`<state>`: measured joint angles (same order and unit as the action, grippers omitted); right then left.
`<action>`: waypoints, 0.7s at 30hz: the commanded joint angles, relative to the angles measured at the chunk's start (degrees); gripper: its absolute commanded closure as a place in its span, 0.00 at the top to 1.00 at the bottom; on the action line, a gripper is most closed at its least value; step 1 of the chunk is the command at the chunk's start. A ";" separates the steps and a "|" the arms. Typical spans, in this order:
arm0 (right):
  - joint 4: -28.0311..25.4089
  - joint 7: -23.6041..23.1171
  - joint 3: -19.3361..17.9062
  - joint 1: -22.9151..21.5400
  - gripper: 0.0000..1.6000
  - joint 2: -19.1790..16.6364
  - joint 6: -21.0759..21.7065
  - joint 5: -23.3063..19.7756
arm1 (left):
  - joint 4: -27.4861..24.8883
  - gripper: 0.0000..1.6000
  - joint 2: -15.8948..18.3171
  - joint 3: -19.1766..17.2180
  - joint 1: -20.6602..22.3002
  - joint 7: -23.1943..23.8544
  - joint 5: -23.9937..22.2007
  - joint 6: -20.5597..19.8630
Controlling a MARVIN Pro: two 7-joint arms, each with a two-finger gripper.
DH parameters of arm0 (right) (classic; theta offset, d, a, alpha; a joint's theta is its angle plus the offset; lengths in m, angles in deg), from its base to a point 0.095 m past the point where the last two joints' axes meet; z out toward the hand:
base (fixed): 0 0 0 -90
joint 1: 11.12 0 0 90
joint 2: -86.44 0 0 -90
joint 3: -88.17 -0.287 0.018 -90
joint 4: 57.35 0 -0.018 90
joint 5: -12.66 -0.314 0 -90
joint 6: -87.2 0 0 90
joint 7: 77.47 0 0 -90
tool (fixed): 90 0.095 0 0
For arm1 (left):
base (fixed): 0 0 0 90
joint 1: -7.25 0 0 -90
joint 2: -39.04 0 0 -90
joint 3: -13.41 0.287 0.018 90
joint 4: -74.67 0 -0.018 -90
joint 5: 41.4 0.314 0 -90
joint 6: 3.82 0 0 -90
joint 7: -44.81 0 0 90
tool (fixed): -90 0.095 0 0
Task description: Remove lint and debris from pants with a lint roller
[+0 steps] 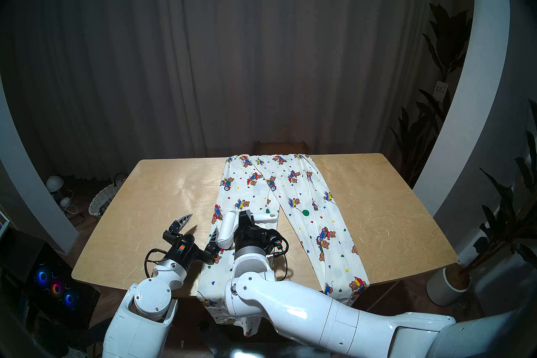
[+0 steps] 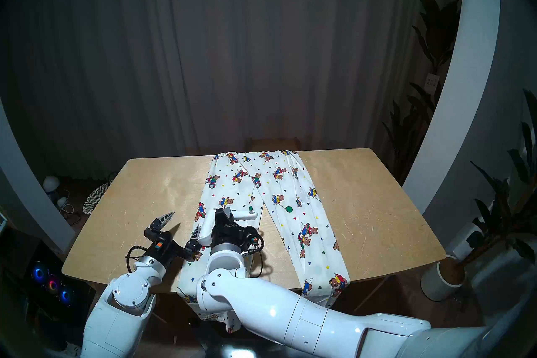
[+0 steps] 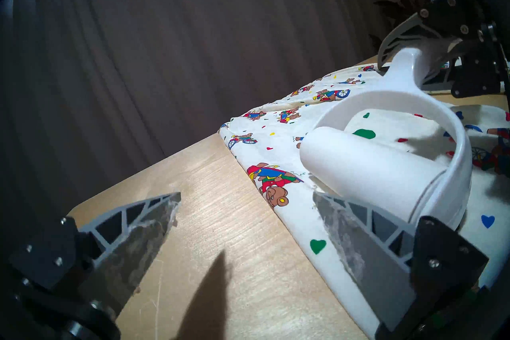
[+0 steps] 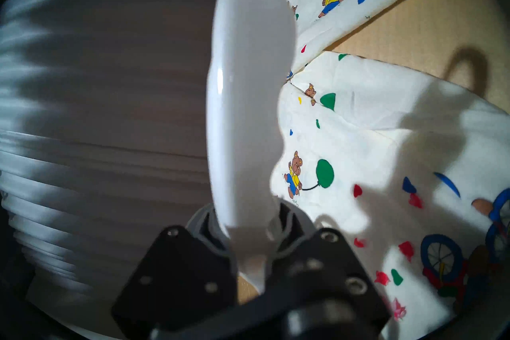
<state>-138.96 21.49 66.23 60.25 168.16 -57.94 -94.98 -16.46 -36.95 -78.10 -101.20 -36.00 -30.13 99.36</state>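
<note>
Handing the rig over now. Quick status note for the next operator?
Right tool: shut on the lint roller handle.
Left tool: open, empty, straddling the pants' left edge beside the roll.
Pants lie flat on the table, waistband at the far edge, cuffs hanging over the near edge.
Done: roller picked up and positioned over the left leg.
Left: cannot tell how much has been rolled.

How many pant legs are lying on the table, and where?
2. One leg of the pants runs toward the table's near right edge and hangs over it. The other runs under the lint roller held in the right gripper, draping off the near edge.
</note>
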 commanded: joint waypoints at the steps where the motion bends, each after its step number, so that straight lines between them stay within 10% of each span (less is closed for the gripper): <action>1: -1.40 -0.38 1.46 -0.75 0.00 -0.50 0.14 -0.80 | 3.57 1.00 -1.17 1.24 -1.24 0.50 0.11 -2.98; 21: -2.06 0.39 1.68 0.87 0.00 -3.61 0.14 1.57 | 1.79 1.00 -2.57 0.66 -0.82 0.50 0.40 -10.87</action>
<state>-139.89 21.09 68.69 60.21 164.68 -57.90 -94.18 -17.21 -38.17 -78.15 -100.56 -36.43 -30.18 94.83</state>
